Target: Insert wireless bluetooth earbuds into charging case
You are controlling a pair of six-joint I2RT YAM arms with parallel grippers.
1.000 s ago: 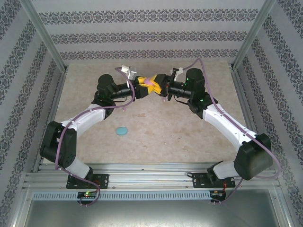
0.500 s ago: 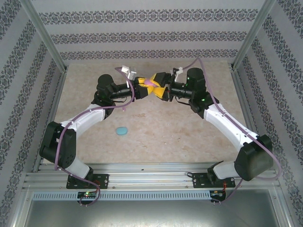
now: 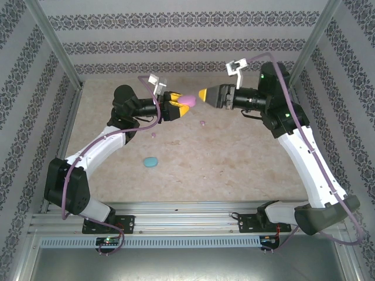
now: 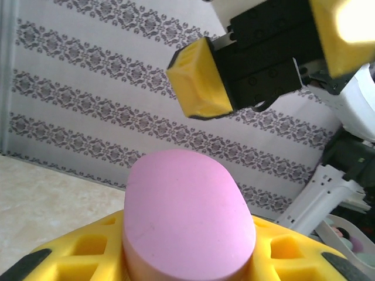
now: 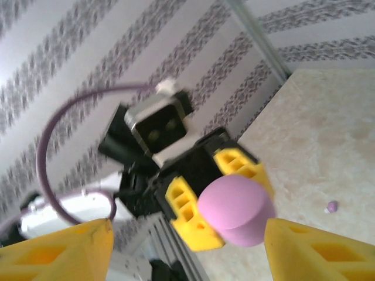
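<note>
Earbuds [image 3: 202, 123]: 2 pink-purple specks are lying on the table [image 3: 246, 170]. 1 is sitting below the gap between the 2 grippers. The second earbud [image 3: 153, 134] is lying near the left arm's forearm. Both are too small to tell a heading or long axis.

Left gripper [image 3: 185, 105] is hanging above the table, clamping the pink case [image 3: 187, 100] between its yellow fingers [image 4: 82, 252]. The case's long axis is running out along the fingers, and its rounded free end is pointing toward the right gripper [image 3: 202, 95]. In the left wrist view, the case's flat oval face is tilting up toward the camera.

Right gripper is standing apart from the pink case, a little higher than it, with its jaws spread wide and nothing between them. Its tips are aiming at the case's free end.

Cyan case [image 3: 151, 161] is lying flat on the table, well apart from both grippers, with its long axis running roughly left to right.
</note>
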